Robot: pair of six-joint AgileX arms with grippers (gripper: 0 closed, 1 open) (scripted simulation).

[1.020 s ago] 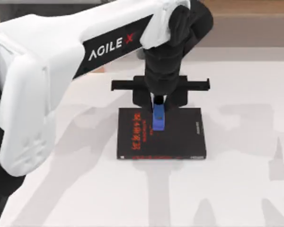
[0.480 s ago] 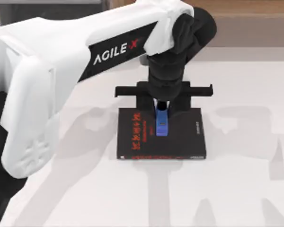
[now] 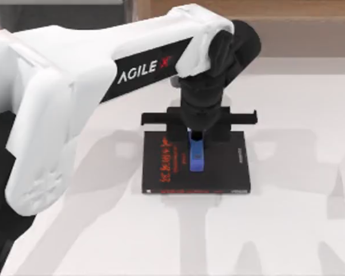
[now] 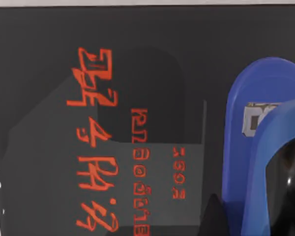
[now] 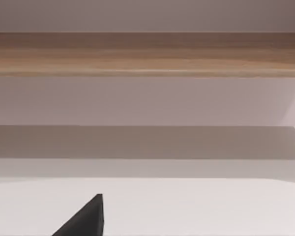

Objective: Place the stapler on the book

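The black book (image 3: 225,167) with red lettering lies flat at the table's middle. The blue stapler (image 3: 196,155) stands lengthwise over the cover's middle, right of the lettering, low on or just above the cover. My left gripper (image 3: 195,137) reaches down from the far side and is shut on the stapler's far end. In the left wrist view the stapler (image 4: 265,98) looms close over the book cover (image 4: 137,49). My right gripper (image 5: 88,221) is parked away from the book and faces the table's far edge.
The white table (image 3: 287,230) spreads around the book on all sides. A wooden ledge (image 3: 310,11) runs along the far edge. My left arm's white body (image 3: 57,103) spans the top view's left half.
My left gripper has carried the stapler a little toward the book's near edge and lower over the cover. The book has stayed put.
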